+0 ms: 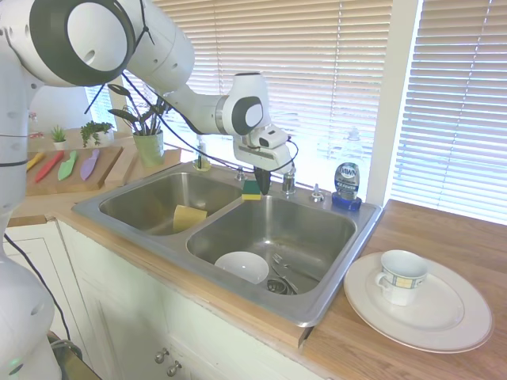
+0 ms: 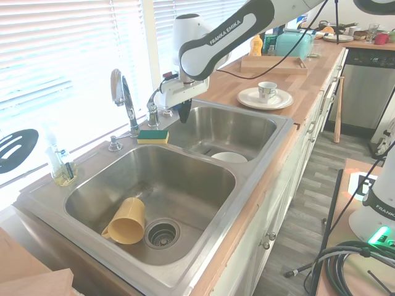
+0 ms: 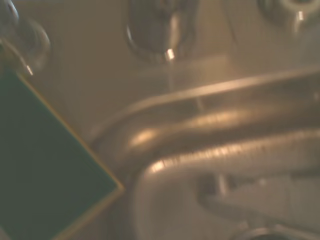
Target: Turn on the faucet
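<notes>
The faucet [image 2: 127, 102] is a chrome gooseneck rising from the back rim of the double sink [image 2: 203, 237]. Its short lever handle [image 2: 152, 106] stands just beside the spout. In the first exterior view a chrome part of the faucet [image 1: 289, 182] shows right of my gripper [image 1: 261, 188]. The gripper [image 2: 185, 116] points down over the sink's back rim, close beside the handle and apart from it. Its dark fingers look shut with nothing between them. No water runs from the spout. The wrist view shows blurred chrome fixture bases and the sink rim.
A green-and-yellow sponge [image 1: 252, 190] lies on the rim by the gripper. A small low chrome knob [image 1: 317, 192] and a soap bottle [image 1: 346, 184] stand further along. Yellow cup [image 2: 126, 221] in one basin, white bowl [image 1: 242, 266] in the other. Plate with mug [image 1: 402, 277] on the counter.
</notes>
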`<state>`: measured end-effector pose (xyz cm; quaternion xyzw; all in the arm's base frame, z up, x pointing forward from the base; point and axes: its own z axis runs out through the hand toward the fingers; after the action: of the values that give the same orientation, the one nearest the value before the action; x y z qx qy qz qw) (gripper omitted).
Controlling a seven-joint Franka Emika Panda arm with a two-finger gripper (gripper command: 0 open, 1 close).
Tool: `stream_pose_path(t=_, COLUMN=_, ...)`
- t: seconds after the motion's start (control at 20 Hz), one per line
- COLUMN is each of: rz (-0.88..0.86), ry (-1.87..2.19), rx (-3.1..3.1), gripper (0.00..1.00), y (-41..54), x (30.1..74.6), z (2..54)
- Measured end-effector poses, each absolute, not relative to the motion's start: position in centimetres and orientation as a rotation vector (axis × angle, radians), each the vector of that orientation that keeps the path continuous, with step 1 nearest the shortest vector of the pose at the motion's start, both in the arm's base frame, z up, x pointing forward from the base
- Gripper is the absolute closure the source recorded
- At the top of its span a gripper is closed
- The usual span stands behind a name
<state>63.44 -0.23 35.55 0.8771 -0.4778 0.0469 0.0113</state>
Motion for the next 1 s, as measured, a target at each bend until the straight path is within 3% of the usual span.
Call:
stream_pose_path(t=0.25, rz=0.059, ry=-1.447, rx=2.735, gripper=1.00, y=0.2, x=59.9, z=35.6)
stream_pose_path(t=0.65, rz=0.006, ry=-1.434, rx=2.741, gripper=1.00, y=0.5, x=50.4, z=36.1)
stream_pose_path(t=0.7, rz=0.006, ry=-1.435, rx=2.743, gripper=0.00, y=0.5, x=49.4, z=35.9)
stream_pose_path(t=1.0, rz=0.028, ry=-1.470, rx=2.775, gripper=0.00, y=0.8, x=45.8, z=34.9)
